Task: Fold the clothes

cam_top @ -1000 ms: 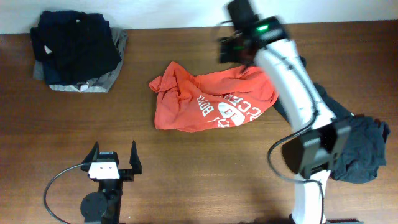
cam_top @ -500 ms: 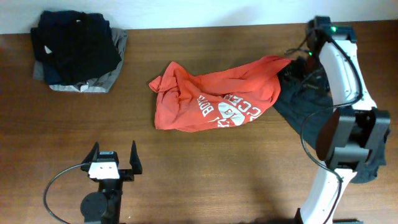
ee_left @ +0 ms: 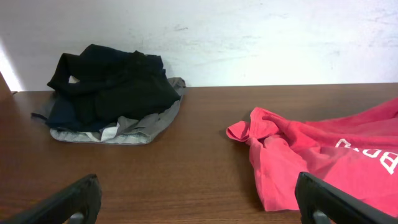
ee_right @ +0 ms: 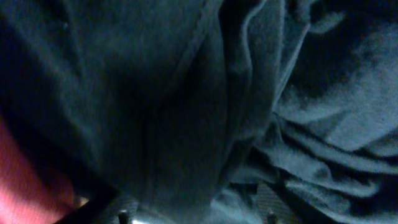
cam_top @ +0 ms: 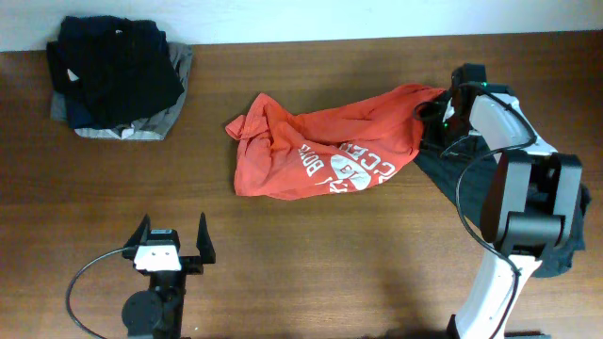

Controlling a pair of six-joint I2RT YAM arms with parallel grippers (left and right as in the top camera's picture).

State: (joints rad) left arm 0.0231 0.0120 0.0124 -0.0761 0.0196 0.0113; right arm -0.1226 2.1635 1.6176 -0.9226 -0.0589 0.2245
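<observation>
Overhead, the right arm (cam_top: pixel 509 127) is bending toward the upper right. The right claw (cam_top: pixel 435 108) is pressing at the right end of the red shirt (cam_top: pixel 330 151), which is lying mid-frame, beside dark cloth (cam_top: pixel 435 166); I cannot tell its grip. The left claw (cam_top: pixel 172 226) is sitting spread apart, lower left.

A brown wood-grain counter (cam_top: pixel 311 273) fills the scene, and its far edge meets a white wall (ee_left: pixel 261 37). Three lots of cloth lie on it. At the far left corner, near the wall, sits a pile (cam_top: pixel 118 75) of loosely folded clothes, black and navy pieces on top of a grey one that shows along the bottom and right edges. A crumpled red-orange T-shirt (cam_top: pixel 320 151) lies near the middle, towards the far side, with its white lettering facing up and one sleeve bunched at its left end. Bare wood separates it from the pile. At its right end the T-shirt touches a rumpled charcoal garment (cam_top: pixel 438 169) spread along the counter's right side.
</observation>
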